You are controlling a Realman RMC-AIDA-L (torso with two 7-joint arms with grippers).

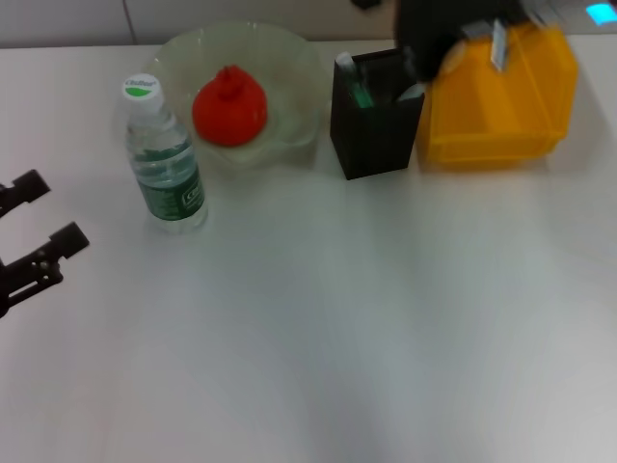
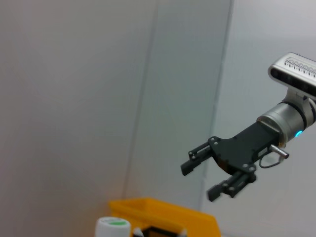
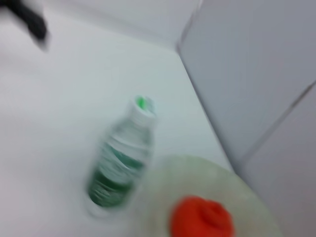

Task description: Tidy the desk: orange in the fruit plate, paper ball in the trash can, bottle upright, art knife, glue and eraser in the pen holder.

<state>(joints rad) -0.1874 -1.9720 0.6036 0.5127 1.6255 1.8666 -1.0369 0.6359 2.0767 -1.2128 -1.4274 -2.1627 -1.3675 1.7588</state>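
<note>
Clear plastic water bottle (image 1: pixel 166 164), upright at upper left, likely light and slippery — grip mid-body; left gripper (image 1: pixel 29 231) and right gripper (image 2: pixel 217 173) both splayed, empty.

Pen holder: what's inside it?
In the pen holder, a green-and-white item shows at the rim. The rest is hidden by the mesh walls and the blurred right gripper above it.

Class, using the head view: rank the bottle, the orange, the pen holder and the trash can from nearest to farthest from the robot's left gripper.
Measured from the left gripper, at the table's left edge:
1. Bottle, upright, nearest, just to its right.
2. Orange, in the fruit plate behind the bottle.
3. Pen holder, right of the plate.
4. Trash can, far right.
</note>
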